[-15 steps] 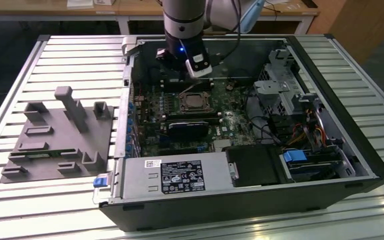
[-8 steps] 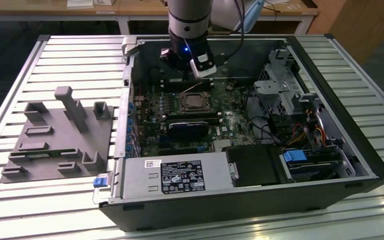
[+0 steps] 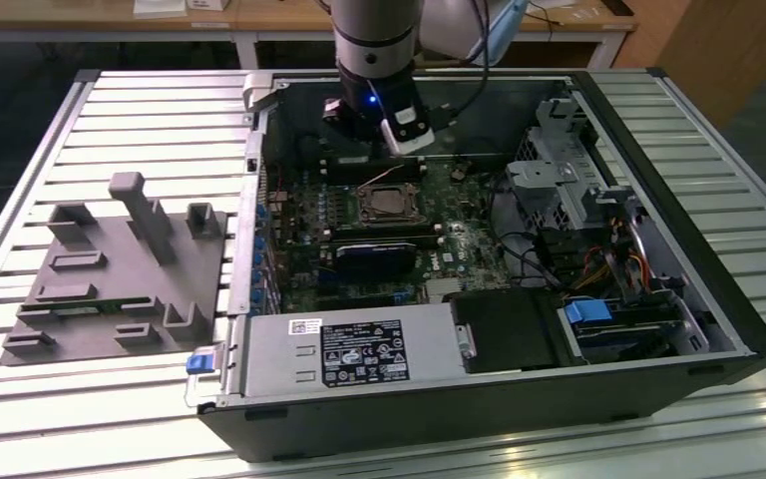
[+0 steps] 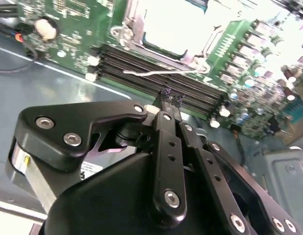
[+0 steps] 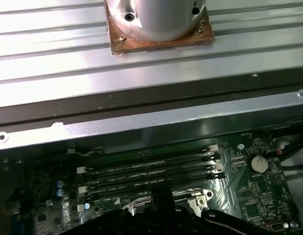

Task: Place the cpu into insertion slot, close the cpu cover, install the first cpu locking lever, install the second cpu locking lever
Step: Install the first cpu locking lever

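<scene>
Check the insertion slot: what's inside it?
The cpu sits inside the insertion slot, its silver top showing through the window of the cpu cover, which lies over it. The slot's contacts beneath the chip are covered, so they cannot be seen.

The silver-grey arm (image 3: pixel 374 45) comes nearly straight down in the exterior view, a blue light glowing on its wrist (image 3: pixel 372 100). Below it the black gripper (image 4: pixel 171 97) points downward, its two fingertips (image 4: pixel 164 94) drawn together with nothing between them.
</scene>
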### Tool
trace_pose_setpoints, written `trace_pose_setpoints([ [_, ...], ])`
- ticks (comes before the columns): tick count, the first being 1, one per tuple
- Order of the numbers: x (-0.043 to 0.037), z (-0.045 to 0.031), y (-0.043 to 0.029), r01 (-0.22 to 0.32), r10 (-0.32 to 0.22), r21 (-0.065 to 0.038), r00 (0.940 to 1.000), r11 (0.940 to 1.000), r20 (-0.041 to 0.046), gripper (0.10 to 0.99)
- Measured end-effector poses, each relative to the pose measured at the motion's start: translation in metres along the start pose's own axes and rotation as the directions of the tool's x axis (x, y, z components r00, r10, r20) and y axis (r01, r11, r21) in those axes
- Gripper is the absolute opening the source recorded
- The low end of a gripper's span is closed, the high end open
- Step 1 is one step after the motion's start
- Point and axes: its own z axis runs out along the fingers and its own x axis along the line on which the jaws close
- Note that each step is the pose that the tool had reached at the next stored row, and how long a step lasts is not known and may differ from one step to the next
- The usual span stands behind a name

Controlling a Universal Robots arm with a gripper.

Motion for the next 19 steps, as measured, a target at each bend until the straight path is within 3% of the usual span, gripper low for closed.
trace_pose_setpoints([
  [3, 0.0012, 0.0009, -0.0005, 0.009, -0.009, -0.007, 0.9994, 0.9999, 0.0331, 0.106],
  [6, 0.0030, 0.0031, -0.0015, 0.014, -0.014, -0.010, 0.9986, 0.9998, 0.0515, 0.106],
  [12, 0.0045, 0.0106, -0.0045, 0.019, -0.018, -0.013, 0.9977, 0.9997, 0.0657, 0.106],
  [19, 0.0052, 0.0224, -0.0081, 0.019, -0.018, -0.013, 0.9975, 0.9997, 0.0685, 0.106],
])
